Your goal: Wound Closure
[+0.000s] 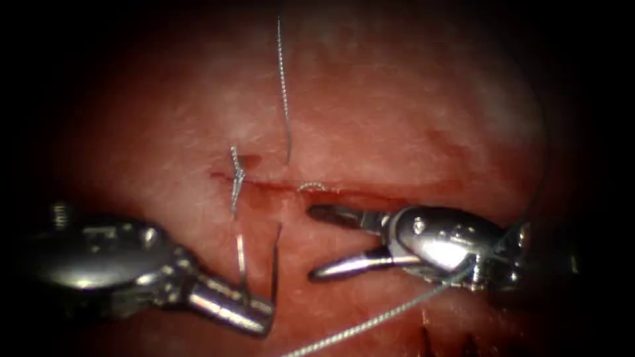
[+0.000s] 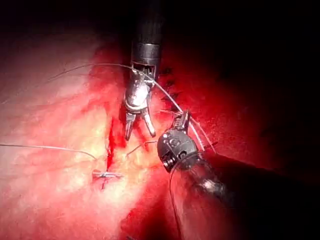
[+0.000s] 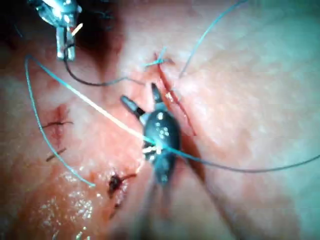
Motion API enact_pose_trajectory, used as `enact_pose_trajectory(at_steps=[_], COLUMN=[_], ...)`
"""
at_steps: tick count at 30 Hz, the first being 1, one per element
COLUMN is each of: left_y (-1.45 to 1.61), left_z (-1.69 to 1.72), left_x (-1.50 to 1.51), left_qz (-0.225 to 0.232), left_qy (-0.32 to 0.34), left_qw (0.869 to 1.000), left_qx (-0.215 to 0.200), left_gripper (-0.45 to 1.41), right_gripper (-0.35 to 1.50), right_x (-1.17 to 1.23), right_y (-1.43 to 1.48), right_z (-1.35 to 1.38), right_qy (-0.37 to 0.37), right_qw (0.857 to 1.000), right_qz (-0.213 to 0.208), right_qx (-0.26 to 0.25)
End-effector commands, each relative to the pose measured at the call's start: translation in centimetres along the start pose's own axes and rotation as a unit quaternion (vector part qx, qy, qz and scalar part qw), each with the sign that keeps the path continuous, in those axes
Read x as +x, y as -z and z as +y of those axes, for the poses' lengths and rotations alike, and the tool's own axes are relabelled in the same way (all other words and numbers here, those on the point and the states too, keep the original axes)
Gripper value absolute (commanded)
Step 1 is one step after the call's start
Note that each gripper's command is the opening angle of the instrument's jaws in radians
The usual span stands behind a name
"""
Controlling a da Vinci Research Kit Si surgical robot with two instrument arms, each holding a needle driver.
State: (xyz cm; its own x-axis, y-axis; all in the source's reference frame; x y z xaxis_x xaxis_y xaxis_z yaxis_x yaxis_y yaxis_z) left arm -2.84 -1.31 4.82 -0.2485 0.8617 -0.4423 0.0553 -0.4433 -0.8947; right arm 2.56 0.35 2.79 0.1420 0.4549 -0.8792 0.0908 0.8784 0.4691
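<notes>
- The left pincer (image 1: pixel 261 316) is closed on the needle (image 1: pixel 274 261). Two thin limbs rise from its jaws, so I judge it grips somewhere near the middle of the curve, but I cannot tell this for sure.
- In the right wrist view the needle (image 3: pixel 95 82) shows as a dark arc that goes out from this pincer (image 3: pixel 64 47). It looks free of the tissue (image 1: pixel 397 119). In the endoscope view it hangs on the near side of the cut (image 1: pixel 357 194), toward its left end.
- The right pincer (image 1: pixel 311 243) stands wide, with both jaws spread, and holds nothing. Its upper jaw lies just beside the cut.
- A long strand of thread (image 1: pixel 370 324) runs across the wrist of the right tool. Another strand rises from the tissue above the cut.
- To do well here, I think the left pincer must keep the grip firm so that the needle does not turn. The open jaws should stay clear of the strand that crosses the right tool, or it may catch.
- The cut is a thin dark red line and is not yet closed along most of its length.
- One tied stitch (image 1: pixel 235 177) with short ends sits at its left end. A small loop of thread lies in the cut near the middle.
- The tissue is pale pink and wet.
</notes>
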Motion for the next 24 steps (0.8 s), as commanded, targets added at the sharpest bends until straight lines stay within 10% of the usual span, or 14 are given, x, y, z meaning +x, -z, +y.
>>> enact_pose_trajectory(at_steps=[1, 24], left_y=[-0.05, 0.31], left_z=[0.05, 0.34], left_x=[-0.11, 0.33], left_qz=[-0.001, 0.032], left_qy=[0.004, -0.09], left_qw=[1.0, 0.993], left_qx=[-0.001, 0.074], left_gripper=[-0.45, -0.45], right_gripper=[1.21, 1.18], right_x=[-0.06, -0.65], right_y=[-0.13, -0.66], right_z=[-0.09, 0.19], right_qy=[0.007, 0.059], right_qw=[1.0, 0.993], right_qz=[-0.004, -0.085], right_qx=[0.003, -0.051])
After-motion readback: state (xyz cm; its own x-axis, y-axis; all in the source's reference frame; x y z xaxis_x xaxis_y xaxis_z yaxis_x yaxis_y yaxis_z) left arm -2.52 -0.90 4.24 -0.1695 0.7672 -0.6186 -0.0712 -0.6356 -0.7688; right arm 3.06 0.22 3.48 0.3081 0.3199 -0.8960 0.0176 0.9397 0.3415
